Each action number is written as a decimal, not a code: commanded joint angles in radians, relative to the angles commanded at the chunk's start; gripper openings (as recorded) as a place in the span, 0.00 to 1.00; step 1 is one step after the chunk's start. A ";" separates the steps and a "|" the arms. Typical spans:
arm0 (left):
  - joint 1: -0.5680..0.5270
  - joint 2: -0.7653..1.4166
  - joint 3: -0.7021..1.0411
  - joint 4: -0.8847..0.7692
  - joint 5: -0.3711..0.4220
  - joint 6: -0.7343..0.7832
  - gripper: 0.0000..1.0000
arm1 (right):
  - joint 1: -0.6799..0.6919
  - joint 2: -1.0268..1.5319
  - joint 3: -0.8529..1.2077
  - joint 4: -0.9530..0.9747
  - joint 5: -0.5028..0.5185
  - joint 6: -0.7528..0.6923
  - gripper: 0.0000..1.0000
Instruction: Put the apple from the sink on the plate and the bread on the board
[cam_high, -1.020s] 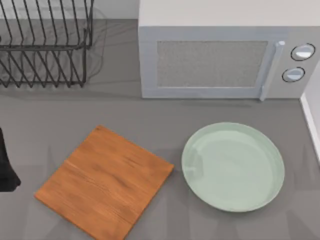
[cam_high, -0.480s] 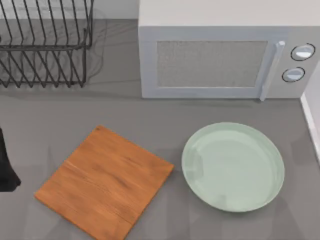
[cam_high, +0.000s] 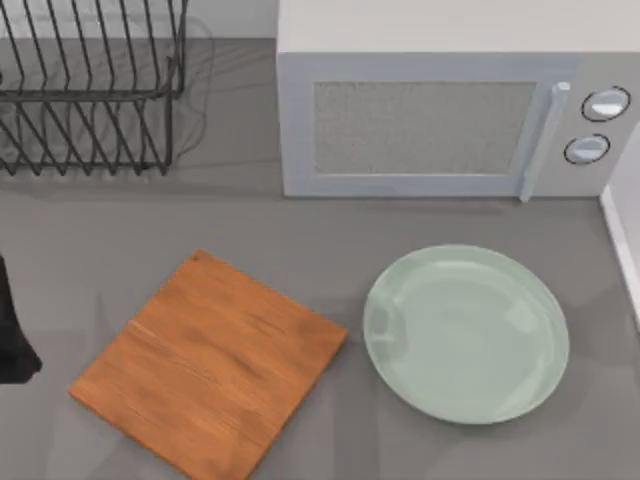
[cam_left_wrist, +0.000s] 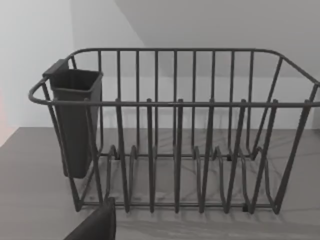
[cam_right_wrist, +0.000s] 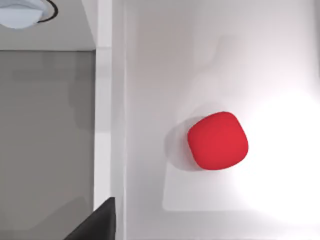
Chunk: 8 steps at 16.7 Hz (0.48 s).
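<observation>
The red apple (cam_right_wrist: 218, 140) lies on the white floor of the sink (cam_right_wrist: 150, 75) in the right wrist view, directly below that camera and apart from the sink's wall. A dark part of my right gripper (cam_right_wrist: 95, 225) shows beside the sink's rim. The pale green plate (cam_high: 466, 333) sits bare at the right of the counter. To its left the orange-brown wooden board (cam_high: 210, 365) lies turned at an angle, also bare. The bread is out of view. My left arm (cam_high: 10, 330) is parked at the left edge, its wrist camera facing the dish rack (cam_left_wrist: 175, 130).
A grey microwave (cam_high: 440, 120) stands behind the plate, with its knobs at the right. A black wire dish rack (cam_high: 90, 90) with a dark utensil cup (cam_left_wrist: 75, 120) fills the back left. The sink's white rim (cam_high: 620, 240) runs along the right edge.
Faint shadows on the counter to the right of the plate have shifted. The board, the plate and the left arm stay where they were.
</observation>
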 joint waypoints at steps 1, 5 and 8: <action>0.000 0.000 0.000 0.000 0.000 0.000 1.00 | -0.009 0.106 0.080 -0.050 0.000 -0.008 1.00; 0.000 0.000 0.000 0.000 0.000 0.000 1.00 | -0.040 0.473 0.357 -0.225 0.001 -0.036 1.00; 0.000 0.000 0.000 0.000 0.000 0.000 1.00 | -0.056 0.661 0.501 -0.316 0.001 -0.051 1.00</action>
